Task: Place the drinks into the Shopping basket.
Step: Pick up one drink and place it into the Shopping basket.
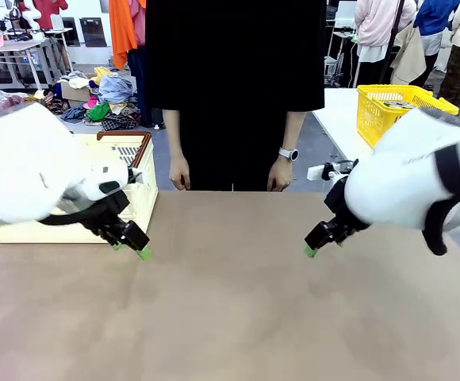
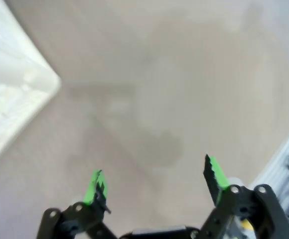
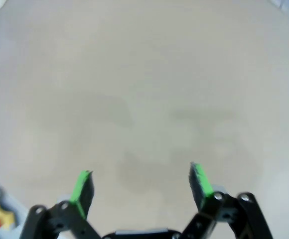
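Brown tabletop [image 1: 230, 309], person in black [image 1: 234, 79] at its far edge. Your left gripper [image 1: 131, 249] and right gripper [image 1: 323, 242] hang wide open over it. Cream slotted plastic basket [image 1: 144, 198], brown rim, sits far-left behind your left arm [image 1: 32, 171].

left gripper [image 2: 153, 170] hangs over bare tan counter [image 2: 174, 64]. fingers [image 2: 92, 188] spread wide, nothing between them. blurred cream-white corner of the shopping basket [image 2: 10, 99] at upper left, apart from the fingers. faint shadow on the counter ahead of them.
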Robot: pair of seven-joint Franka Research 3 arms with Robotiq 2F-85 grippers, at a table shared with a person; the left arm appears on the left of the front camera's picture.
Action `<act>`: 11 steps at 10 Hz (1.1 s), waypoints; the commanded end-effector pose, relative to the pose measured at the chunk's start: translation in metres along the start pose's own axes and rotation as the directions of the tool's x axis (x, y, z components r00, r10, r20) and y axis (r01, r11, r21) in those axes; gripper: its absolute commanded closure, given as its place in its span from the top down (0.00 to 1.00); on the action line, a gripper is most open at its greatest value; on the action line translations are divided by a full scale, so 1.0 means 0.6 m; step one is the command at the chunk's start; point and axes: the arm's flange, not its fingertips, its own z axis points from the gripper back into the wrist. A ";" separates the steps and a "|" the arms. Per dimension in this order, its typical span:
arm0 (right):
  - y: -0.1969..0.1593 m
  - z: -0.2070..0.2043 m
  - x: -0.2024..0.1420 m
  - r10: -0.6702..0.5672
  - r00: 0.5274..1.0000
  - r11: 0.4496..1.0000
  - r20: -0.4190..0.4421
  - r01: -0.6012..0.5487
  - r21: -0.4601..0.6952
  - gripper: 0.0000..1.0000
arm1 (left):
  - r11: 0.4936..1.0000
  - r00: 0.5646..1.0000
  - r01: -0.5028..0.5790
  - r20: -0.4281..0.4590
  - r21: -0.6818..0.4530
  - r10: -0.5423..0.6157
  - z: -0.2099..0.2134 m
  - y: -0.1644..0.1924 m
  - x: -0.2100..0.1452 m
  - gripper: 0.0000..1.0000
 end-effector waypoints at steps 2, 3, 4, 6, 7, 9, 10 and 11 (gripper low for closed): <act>-0.075 0.170 -0.068 -0.192 0.981 0.895 -0.035 0.190 0.403 1.00 | 0.952 0.987 -0.104 0.086 -0.287 0.133 0.142 0.050 -0.027 1.00; -0.114 0.238 -0.109 -0.282 0.959 0.857 0.008 0.248 0.452 1.00 | 0.920 0.975 -0.080 0.160 -0.383 0.152 0.213 0.089 -0.059 1.00; -0.163 0.309 -0.158 -0.388 0.918 0.807 0.081 0.296 0.511 1.00 | 0.905 0.946 -0.082 0.255 -0.417 0.202 0.286 0.140 -0.095 1.00; -0.267 0.392 -0.257 -0.583 0.790 0.698 0.192 0.365 0.616 1.00 | 0.830 0.858 -0.109 0.369 -0.547 0.356 0.382 0.281 -0.169 1.00; -0.312 0.401 -0.294 -0.653 0.730 0.640 0.199 0.393 0.660 1.00 | 0.788 0.784 -0.129 0.425 -0.602 0.452 0.402 0.340 -0.221 1.00; -0.387 0.382 -0.365 -0.792 0.565 0.511 0.230 0.410 0.755 1.00 | 0.735 0.677 -0.114 0.490 -0.668 0.549 0.402 0.422 -0.320 1.00; -0.414 0.358 -0.389 -0.836 0.504 0.457 0.217 0.421 0.783 1.00 | 0.711 0.620 -0.133 0.502 -0.691 0.603 0.387 0.447 -0.364 1.00; -0.428 0.344 -0.400 -0.861 0.445 0.445 0.247 0.421 0.791 1.00 | 0.702 0.608 -0.135 0.501 -0.699 0.616 0.373 0.461 -0.380 1.00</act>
